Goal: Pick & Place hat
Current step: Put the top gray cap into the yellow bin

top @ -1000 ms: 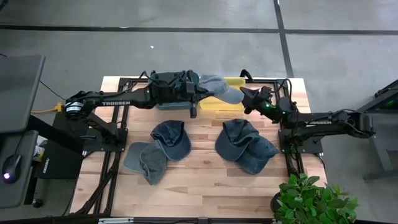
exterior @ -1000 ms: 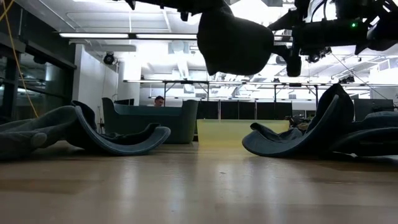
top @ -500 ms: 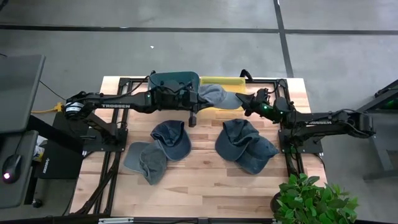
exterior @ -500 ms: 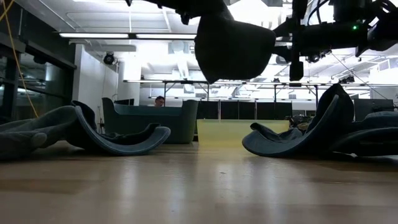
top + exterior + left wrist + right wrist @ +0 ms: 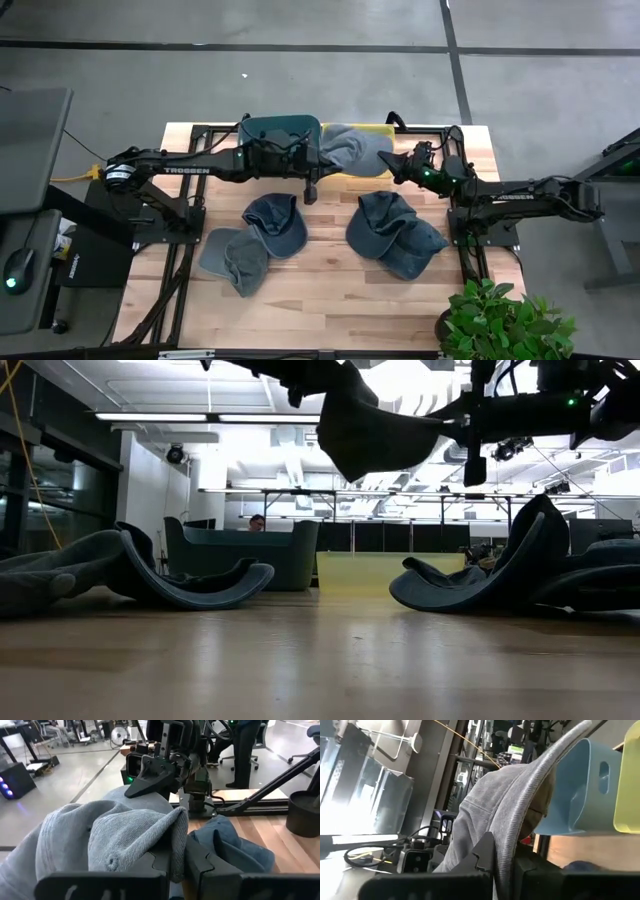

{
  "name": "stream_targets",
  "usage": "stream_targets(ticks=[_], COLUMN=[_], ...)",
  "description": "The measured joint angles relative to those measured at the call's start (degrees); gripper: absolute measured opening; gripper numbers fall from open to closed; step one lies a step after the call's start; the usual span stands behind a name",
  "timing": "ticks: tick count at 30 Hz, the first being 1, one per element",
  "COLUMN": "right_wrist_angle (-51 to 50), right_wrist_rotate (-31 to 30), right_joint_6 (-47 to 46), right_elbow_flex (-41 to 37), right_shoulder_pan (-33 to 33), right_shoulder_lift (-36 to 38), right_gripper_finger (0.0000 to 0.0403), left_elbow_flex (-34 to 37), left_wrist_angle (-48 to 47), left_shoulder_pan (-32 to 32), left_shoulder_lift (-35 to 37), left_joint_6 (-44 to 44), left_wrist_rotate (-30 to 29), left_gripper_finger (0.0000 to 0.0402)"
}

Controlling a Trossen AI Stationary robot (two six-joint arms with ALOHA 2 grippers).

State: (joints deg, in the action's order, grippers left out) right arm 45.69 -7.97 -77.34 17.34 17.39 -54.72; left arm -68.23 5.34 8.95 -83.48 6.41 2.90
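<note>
Grey fabric cap (image 5: 352,150) hung in the air above the yellow bin (image 5: 368,131) at the far edge of the wooden table (image 5: 320,275), stretched between both arms. Was pinched at one side by the left gripper (image 5: 316,152), fingers pressed together on the cloth, and at the brim by the right gripper (image 5: 390,164), likewise clamped. Teal bin (image 5: 275,126) just beside. Blue caps (image 5: 277,222) lay below.

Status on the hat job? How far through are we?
Done: nothing visibly placed yet. In hand: a grey hat is held in the air between the left gripper and the right gripper, both shut on it, above the yellow bin. Left: four hats on the table.
</note>
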Motion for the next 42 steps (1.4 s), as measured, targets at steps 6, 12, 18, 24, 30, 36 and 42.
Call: stream_targets(ticks=[6, 12, 18, 24, 30, 36, 42], right_wrist_angle=[-0.06, -0.72, -0.5, -0.27, -1.02, -1.21, -14.01], right_wrist_rotate=[-0.5, -0.62, -1.03, -1.41, 0.36, 3.12, 4.44], right_joint_6=[2.48, 4.34, 5.85, 6.96, 9.28, 13.87, 21.53], right_elbow_flex=[0.0, -0.15, -0.15, -0.15, -0.35, 0.55, 7.73], right_shoulder_pan=[0.0, 0.0, 0.02, 0.6, 2.21, 3.69, 4.04], right_shoulder_lift=[0.0, -0.08, -0.07, -0.04, -0.15, -0.15, -0.13], right_gripper_finger=[0.0007, 0.0006, 0.0006, 0.0006, 0.0005, 0.0005, 0.0005], left_elbow_flex=[0.0, 0.0, 0.0, 0.0, -0.15, -0.2, -0.15], left_wrist_angle=[0.38, 1.41, 2.66, 1.57, -0.61, -8.17, -18.35], left_shoulder_pan=[0.0, 0.02, 0.0, 0.02, 0.09, 0.09, 0.09], left_shoulder_lift=[-0.02, -0.02, 0.07, 4.58, 9.72, 14.74, 17.55], left_joint_6=[-0.72, -2.71, -8.93, -8.87, -6.68, -9.62, -11.79], left_wrist_rotate=[-0.46, 0.59, -2.18, -9.47, -16.72, -17.43, -16.98], left_gripper_finger=[0.0021, 0.0081, 0.0201, 0.0291, 0.0311, 0.0303, 0.0295])
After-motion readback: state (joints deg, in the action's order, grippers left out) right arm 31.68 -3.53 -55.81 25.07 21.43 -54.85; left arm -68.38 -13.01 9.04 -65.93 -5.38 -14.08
